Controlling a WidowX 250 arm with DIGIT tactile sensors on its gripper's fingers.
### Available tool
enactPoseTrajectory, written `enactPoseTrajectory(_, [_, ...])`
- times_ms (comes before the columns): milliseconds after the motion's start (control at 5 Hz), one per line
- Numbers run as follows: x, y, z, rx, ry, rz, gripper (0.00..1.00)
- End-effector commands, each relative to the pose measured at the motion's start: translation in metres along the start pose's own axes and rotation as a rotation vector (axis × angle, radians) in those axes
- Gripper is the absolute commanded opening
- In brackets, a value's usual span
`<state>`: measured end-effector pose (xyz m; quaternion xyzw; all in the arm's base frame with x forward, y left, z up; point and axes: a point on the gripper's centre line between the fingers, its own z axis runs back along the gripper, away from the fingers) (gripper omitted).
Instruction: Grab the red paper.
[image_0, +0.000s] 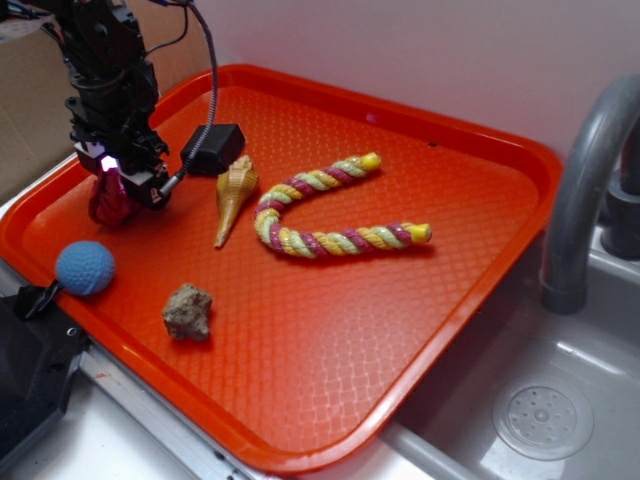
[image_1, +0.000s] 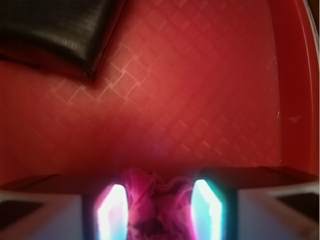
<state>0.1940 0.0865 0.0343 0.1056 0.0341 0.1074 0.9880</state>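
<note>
The red paper (image_0: 105, 206), a dark crimson wrinkly wad, is at the far left of the orange-red tray (image_0: 400, 300), near its rim. My gripper (image_0: 115, 188) is straight above it, with the jaws down on either side of it. In the wrist view the red paper (image_1: 157, 207) fills the gap between my two lit fingertips (image_1: 112, 212) and touches both. My gripper (image_1: 159, 212) is shut on the paper. The paper's underside is hidden, so I cannot tell whether it still rests on the tray (image_1: 200, 100).
A black block (image_0: 212, 148) lies just right of the gripper and shows in the wrist view (image_1: 55, 25). A blue ball (image_0: 85, 267), a rock (image_0: 187, 312), a cone shell (image_0: 234, 195) and a twisted rope (image_0: 320, 210) lie on the tray. A grey faucet (image_0: 590, 180) and sink (image_0: 540, 400) are at right.
</note>
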Motion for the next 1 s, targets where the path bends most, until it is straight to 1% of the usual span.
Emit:
enactPoseTrajectory(0, [0.023, 0.012, 0.055, -0.041, -0.11, 0.09, 0.0])
enactPoseTrajectory(200, [0.031, 0.011, 0.099, -0.085, -0.163, 0.139, 0.0])
enactPoseTrajectory(400, [0.029, 0.005, 0.138, -0.133, -0.22, 0.152, 0.0])
enactPoseTrajectory(600, [0.024, 0.008, 0.179, -0.234, -0.296, 0.139, 0.0])
enactPoseTrajectory(800, [0.024, 0.014, 0.191, -0.367, -0.297, 0.043, 0.0])
